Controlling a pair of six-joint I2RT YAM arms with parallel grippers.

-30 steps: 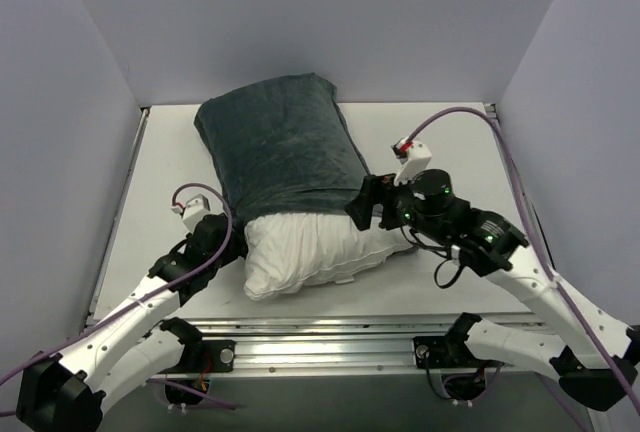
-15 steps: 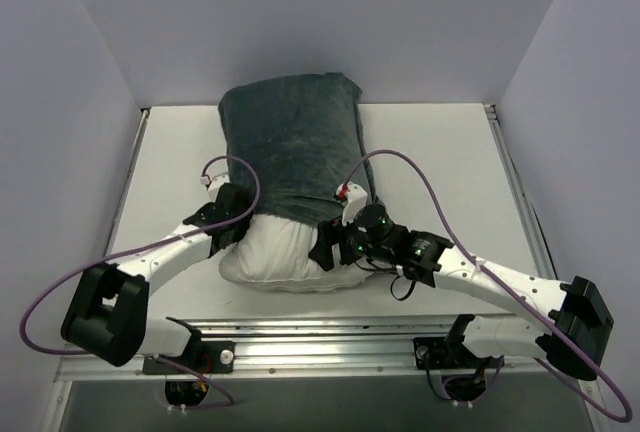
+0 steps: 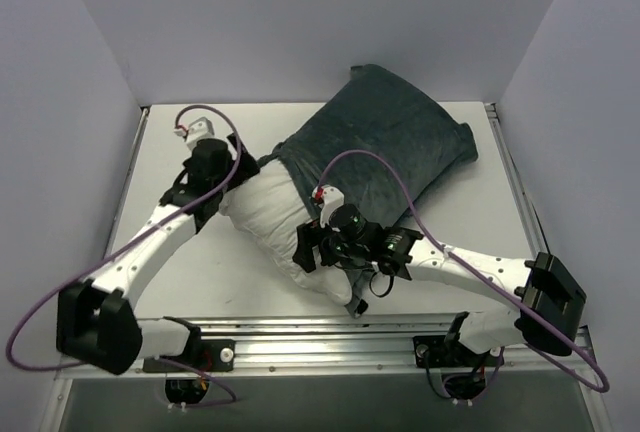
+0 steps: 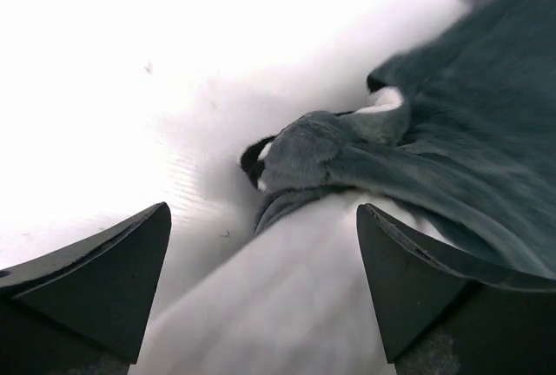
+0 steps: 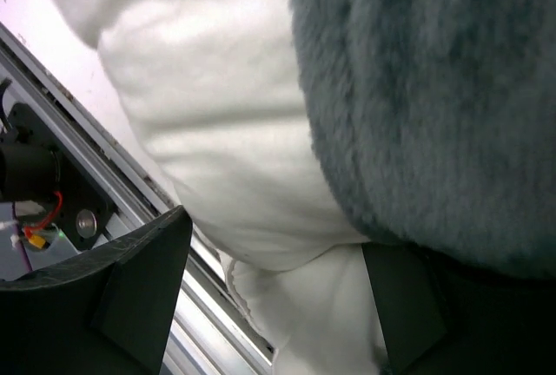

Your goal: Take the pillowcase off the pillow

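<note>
The pillowcase [image 3: 385,142], dark grey-teal plush, covers the far right part of the pillow [image 3: 268,220]. The pillow's bare white end points to the near left. The whole lies diagonally on the table. My left gripper [image 3: 228,174] is open at the pillow's far left side. In the left wrist view [image 4: 262,219] the white pillow [image 4: 287,305] lies between its fingers, with the pillowcase hem [image 4: 469,132] just ahead. My right gripper [image 3: 310,247] is partly closed on the bare pillow. In the right wrist view [image 5: 276,236] its jaws straddle white pillow [image 5: 217,88], with the pillowcase [image 5: 434,88] over the right finger.
The white table [image 3: 160,252] is walled at the back and both sides. The pillowcase corner [image 3: 465,137] reaches close to the right wall. An aluminium rail [image 3: 320,332] runs along the near edge and shows in the right wrist view [image 5: 78,115] close under the pillow's end.
The pillow has swung from pointing straight back to lying diagonally, its covered end toward the back right. More white pillow is bare. The left gripper moved back, the right gripper moved left.
</note>
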